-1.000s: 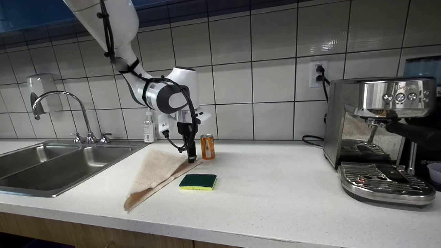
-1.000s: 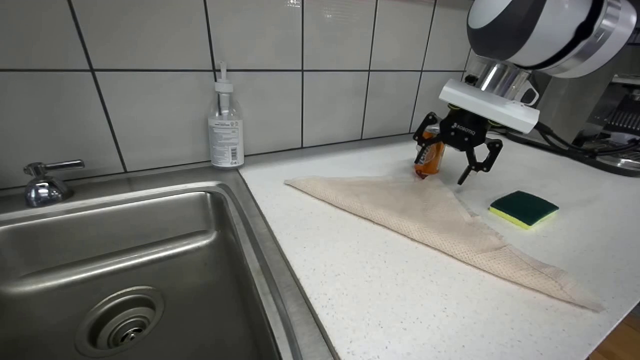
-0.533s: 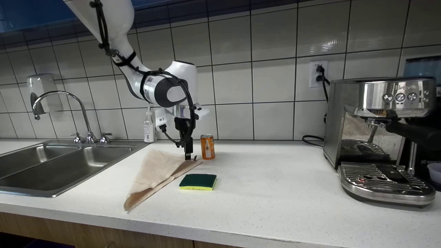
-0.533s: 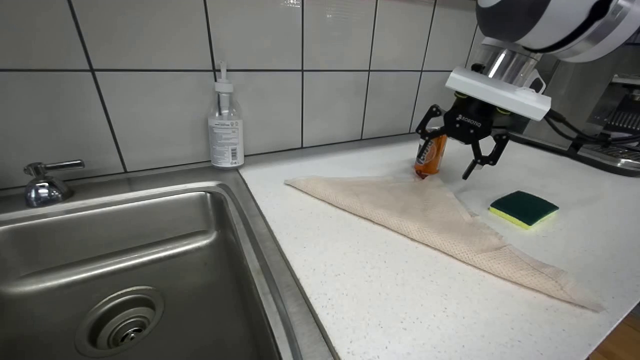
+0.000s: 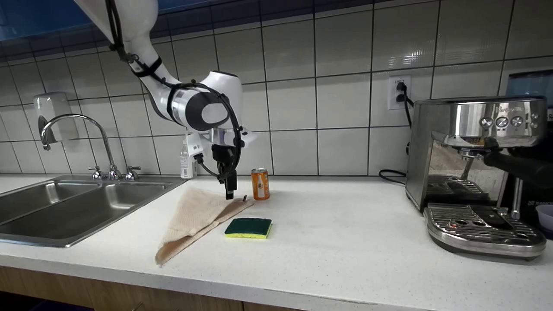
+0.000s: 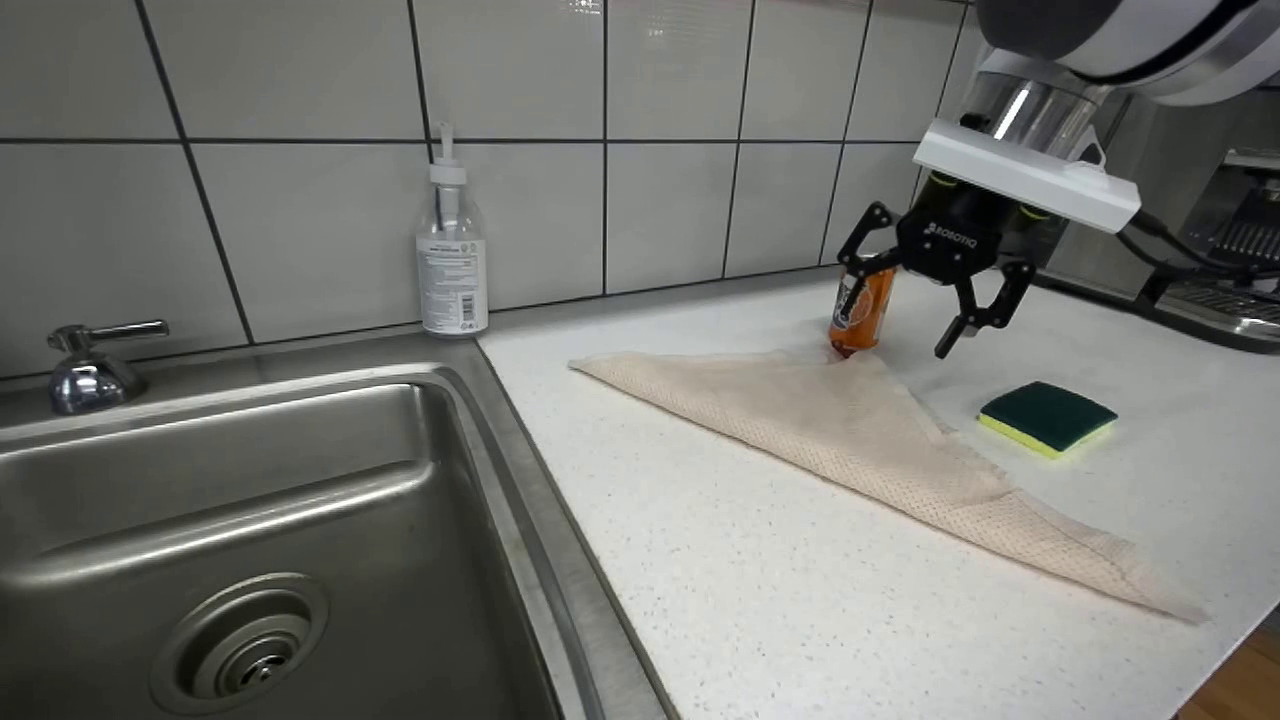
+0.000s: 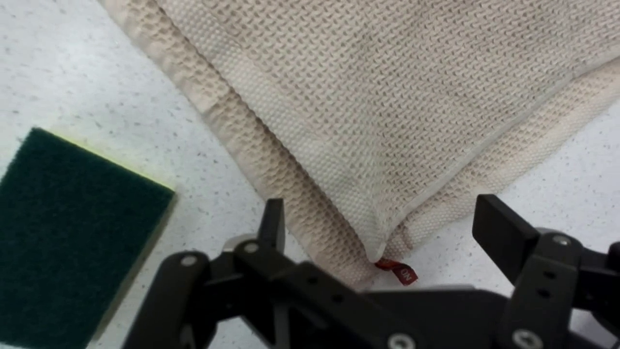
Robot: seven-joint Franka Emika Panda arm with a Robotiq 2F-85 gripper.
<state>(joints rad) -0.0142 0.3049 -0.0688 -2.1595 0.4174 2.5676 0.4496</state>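
Note:
My gripper (image 7: 380, 218) is open and empty. It hangs above the corner of a beige woven cloth (image 7: 387, 97), apart from it. The cloth lies folded on the counter in both exterior views (image 5: 194, 220) (image 6: 850, 420). A small red tag (image 7: 404, 274) sticks out from the cloth corner, between the spread fingers in the wrist view. A green and yellow sponge (image 7: 72, 237) lies beside the cloth. An orange can (image 5: 260, 185) stands upright close behind; the gripper (image 6: 895, 330) partly covers the can (image 6: 868, 312) in an exterior view.
A steel sink (image 6: 470, 400) with a faucet (image 5: 77, 116) is set into the counter (image 5: 345, 259). A clear pump bottle (image 6: 452, 270) stands by the tiled wall. A steel espresso machine (image 5: 475, 172) stands at the far end, its cord plugged into a wall outlet (image 5: 399, 92).
My open gripper has risen a little and shifted away from the can, uncovering the tag at the cloth's corner. The cloth, sponge and can have not moved.

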